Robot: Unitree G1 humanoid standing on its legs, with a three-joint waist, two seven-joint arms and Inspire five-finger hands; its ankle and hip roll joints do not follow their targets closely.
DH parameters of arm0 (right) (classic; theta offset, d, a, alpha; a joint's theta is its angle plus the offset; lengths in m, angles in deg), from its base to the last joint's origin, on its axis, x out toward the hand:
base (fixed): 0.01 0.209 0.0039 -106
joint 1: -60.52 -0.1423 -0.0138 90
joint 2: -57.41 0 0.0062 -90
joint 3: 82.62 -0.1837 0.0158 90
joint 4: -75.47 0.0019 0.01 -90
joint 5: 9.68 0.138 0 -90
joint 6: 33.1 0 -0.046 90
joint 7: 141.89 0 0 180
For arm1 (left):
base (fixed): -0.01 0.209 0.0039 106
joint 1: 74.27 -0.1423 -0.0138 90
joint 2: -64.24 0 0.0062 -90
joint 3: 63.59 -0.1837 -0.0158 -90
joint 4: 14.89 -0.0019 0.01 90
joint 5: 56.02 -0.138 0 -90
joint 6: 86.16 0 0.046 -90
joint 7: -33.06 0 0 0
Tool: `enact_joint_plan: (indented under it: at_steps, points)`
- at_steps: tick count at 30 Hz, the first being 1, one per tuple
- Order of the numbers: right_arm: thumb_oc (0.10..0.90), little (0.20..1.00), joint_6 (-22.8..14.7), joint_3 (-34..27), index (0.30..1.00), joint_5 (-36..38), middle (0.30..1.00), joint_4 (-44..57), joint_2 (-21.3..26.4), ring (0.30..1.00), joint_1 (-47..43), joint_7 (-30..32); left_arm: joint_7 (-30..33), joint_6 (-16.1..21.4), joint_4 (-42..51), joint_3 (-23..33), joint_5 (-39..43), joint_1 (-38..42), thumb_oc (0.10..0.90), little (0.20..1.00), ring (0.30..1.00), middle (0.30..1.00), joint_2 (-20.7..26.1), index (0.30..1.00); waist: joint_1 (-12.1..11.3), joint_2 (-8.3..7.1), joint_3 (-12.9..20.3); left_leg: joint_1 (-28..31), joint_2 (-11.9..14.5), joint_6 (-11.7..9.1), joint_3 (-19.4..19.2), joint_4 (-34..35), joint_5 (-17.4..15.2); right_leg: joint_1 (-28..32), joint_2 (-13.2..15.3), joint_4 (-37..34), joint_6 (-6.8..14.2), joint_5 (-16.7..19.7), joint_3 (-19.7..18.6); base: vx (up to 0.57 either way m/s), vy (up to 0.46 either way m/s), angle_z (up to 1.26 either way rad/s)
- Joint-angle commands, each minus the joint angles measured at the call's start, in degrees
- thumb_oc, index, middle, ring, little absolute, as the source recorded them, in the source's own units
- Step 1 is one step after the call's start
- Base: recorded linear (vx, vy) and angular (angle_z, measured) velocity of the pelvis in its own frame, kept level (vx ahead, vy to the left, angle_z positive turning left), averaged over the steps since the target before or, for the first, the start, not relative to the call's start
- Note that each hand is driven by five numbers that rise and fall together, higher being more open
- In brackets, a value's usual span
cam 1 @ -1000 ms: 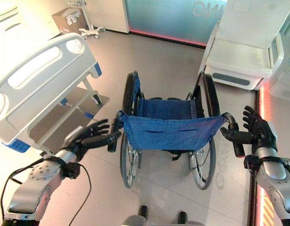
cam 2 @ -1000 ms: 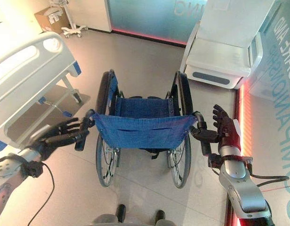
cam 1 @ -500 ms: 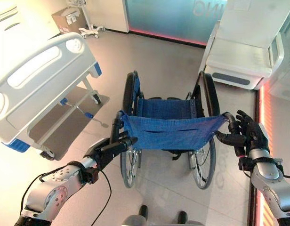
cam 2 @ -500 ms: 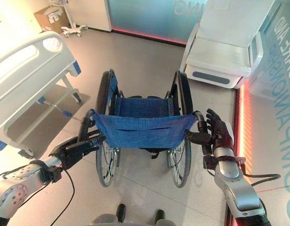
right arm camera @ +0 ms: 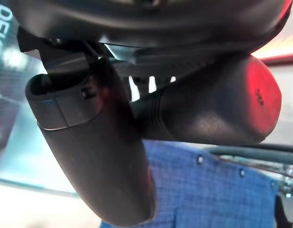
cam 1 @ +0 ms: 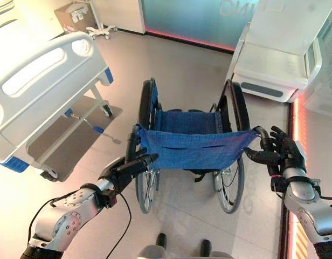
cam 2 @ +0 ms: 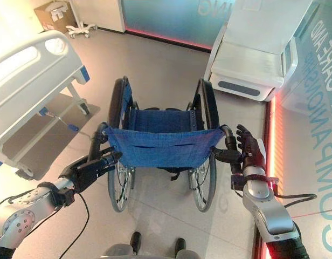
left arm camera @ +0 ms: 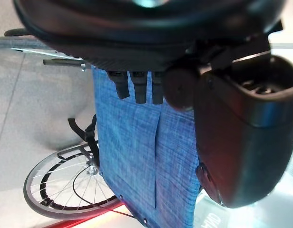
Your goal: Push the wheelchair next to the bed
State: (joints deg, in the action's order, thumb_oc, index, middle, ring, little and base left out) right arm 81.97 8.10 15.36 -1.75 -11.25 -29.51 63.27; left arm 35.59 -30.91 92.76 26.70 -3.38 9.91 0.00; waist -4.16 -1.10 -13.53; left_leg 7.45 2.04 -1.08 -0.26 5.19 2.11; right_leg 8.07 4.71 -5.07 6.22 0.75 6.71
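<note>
L hand (cam 1: 120, 171) & R hand (cam 1: 279, 152) open at wheelchair (cam 1: 192, 145) round black grips; blue woven fabric back

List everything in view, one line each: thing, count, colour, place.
wheelchair: one, black frame with blue seat and backrest, centre of the floor, its back toward the robot.
hospital bed: one, white with blue corners, left of the wheelchair.
padded white chair: one, white, far right.
cardboard box: one, brown, far left corner.
wheeled stand base: one, white, beside the box.
left robot hand: one, dark, at the wheelchair's left push handle.
right robot hand: one, dark, at the right push handle.
</note>
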Motion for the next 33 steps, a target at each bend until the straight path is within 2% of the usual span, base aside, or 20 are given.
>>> enact_joint_plan:
  at_steps: [1, 6, 7, 8, 9, 10, 11, 12, 13, 15, 19, 33]
  points:
    - [0.800, 0.900, -0.34, 0.78, 0.900, -2.18, 0.900, -1.26, 4.58, 0.900, -5.15, 3.67, -0.70, 3.35, 3.14, -1.01, 2.22, 6.51, 0.800, 0.900, 0.900, 0.900, -0.77, 0.900, 0.47, 0.93, 1.45, -2.13, 2.04, -0.41, -1.32, -0.19, 0.64, -1.60, 1.38, 0.07, 1.57, 2.53, -1.07, 0.02, -0.032, 0.00]
    - [0.800, 0.900, 0.03, 2.32, 0.900, -2.24, 0.900, -2.08, 3.86, 0.900, -6.84, 4.18, -0.47, 3.29, 2.72, -2.14, 1.59, 7.55, 0.800, 0.900, 0.900, 0.900, -1.23, 0.900, 0.25, 0.85, 1.36, -2.00, 2.09, -0.39, -1.13, -0.19, 0.69, -1.45, 1.32, 0.07, 1.53, 2.57, -1.03, 0.01, -0.003, 0.00]
    - [0.717, 0.775, 0.32, 2.89, 0.775, -1.76, 0.775, -2.55, 3.70, 0.775, -7.61, 4.45, -0.43, 3.36, 2.30, -2.64, 1.37, 8.00, 0.800, 0.900, 0.900, 0.900, -1.43, 0.900, 0.17, 0.78, 1.41, -1.93, 2.10, -0.42, -1.01, -0.19, 0.68, -1.35, 1.32, 0.07, 1.52, 2.55, -1.00, 0.04, -0.018, 0.00]
    - [0.670, 0.705, 0.83, 3.22, 0.705, -1.40, 0.705, -2.84, 3.59, 0.705, -8.17, 4.72, -0.38, 3.36, 2.11, -2.80, 1.31, 8.23, 0.800, 0.900, 0.900, 0.900, -1.50, 0.900, 0.10, 0.73, 1.40, -1.91, 2.09, -0.40, -0.96, -0.19, 0.66, -1.33, 1.31, 0.07, 1.53, 2.54, -1.01, 0.06, -0.027, 0.00]
    - [0.505, 0.458, 2.15, 3.71, 0.458, -0.69, 0.458, -3.44, 3.36, 0.458, -8.80, 4.95, -0.59, 3.34, 1.75, -3.01, 1.02, 8.53, 0.744, 0.815, 0.815, 0.815, -1.61, 0.815, -0.02, 0.65, 1.51, -1.81, 2.07, -0.36, -0.88, -0.19, 0.64, -1.20, 1.25, 0.07, 1.54, 2.54, -0.98, 0.05, -0.023, 0.00]
    - [0.424, 0.335, 2.66, 3.83, 0.335, -0.44, 0.335, -3.60, 3.31, 0.335, -8.91, 4.94, -0.67, 3.25, 1.70, -3.05, 0.98, 8.59, 0.599, 0.599, 0.599, 0.599, -1.65, 0.599, -0.04, 0.62, 1.56, -1.76, 2.06, -0.35, -0.84, -0.19, 0.63, -1.16, 1.23, 0.07, 1.54, 2.54, -0.97, 0.05, -0.022, -0.01]
    - [0.400, 0.300, 3.08, 4.03, 0.300, -0.30, 0.300, -3.88, 3.22, 0.300, -9.14, 5.05, -0.54, 3.13, 1.69, -3.23, 1.02, 8.76, 0.566, 0.549, 0.549, 0.549, -1.74, 0.549, -0.08, 0.57, 1.58, -1.71, 2.04, -0.34, -0.79, -0.19, 0.62, -1.10, 1.21, 0.07, 1.53, 2.53, -0.94, 0.03, -0.016, 0.00]
    - [0.400, 0.300, 3.80, 4.22, 0.300, 0.20, 0.300, -4.03, 3.28, 0.300, -9.35, 5.40, -0.49, 2.93, 1.73, -3.21, 1.04, 8.83, 0.525, 0.488, 0.488, 0.488, -1.69, 0.488, -0.13, 0.50, 1.62, -1.67, 2.06, -0.35, -0.78, -0.22, 0.61, -1.03, 1.20, 0.07, 1.51, 2.50, -0.92, 0.04, -0.025, -0.01]
    - [0.400, 0.300, 5.02, 4.45, 0.300, 0.74, 0.300, -4.46, 3.41, 0.300, -9.82, 5.30, -0.82, 2.86, 1.55, -3.28, 0.85, 9.02, 0.439, 0.359, 0.359, 0.359, -1.67, 0.359, -0.20, 0.42, 1.64, -1.57, 2.14, -0.35, -0.75, -0.25, 0.59, -0.92, 1.19, 0.07, 1.51, 2.48, -0.84, 0.04, -0.022, 0.00]
    - [0.400, 0.300, 6.28, 4.63, 0.300, 1.38, 0.300, -4.91, 3.39, 0.300, -10.14, 4.82, -1.01, 2.73, 1.41, -3.26, 0.78, 9.12, 0.400, 0.300, 0.300, 0.300, -1.82, 0.300, -0.25, 0.38, 1.73, -1.49, 2.17, -0.32, -0.73, -0.19, 0.59, -0.89, 1.13, 0.07, 1.51, 2.47, -0.83, 0.04, -0.019, 0.00]
    - [0.400, 0.300, 8.35, 5.96, 0.300, 2.29, 0.300, -6.08, 2.84, 0.300, -10.69, 3.36, -0.58, 1.86, 1.66, -3.65, 0.67, 9.57, 0.400, 0.300, 0.300, 0.300, -2.16, 0.300, -0.47, 0.21, 1.92, -1.34, 2.21, -0.29, -0.53, -0.19, 0.55, -0.71, 1.00, 0.07, 1.48, 2.38, -0.78, 0.02, -0.010, 0.00]
    - [0.400, 0.300, 9.92, 8.15, 0.300, 1.35, 0.300, -6.57, 2.24, 0.300, -12.50, 0.84, -0.47, 1.29, 1.08, -4.58, 0.42, 10.28, 0.400, 0.300, 0.300, 0.300, -3.42, 0.300, -0.72, -0.19, 2.89, -0.76, 2.22, -0.35, -0.59, -0.19, 0.18, -0.22, 0.72, 0.07, 1.44, 1.99, -0.32, 0.00, 0.000, 0.00]
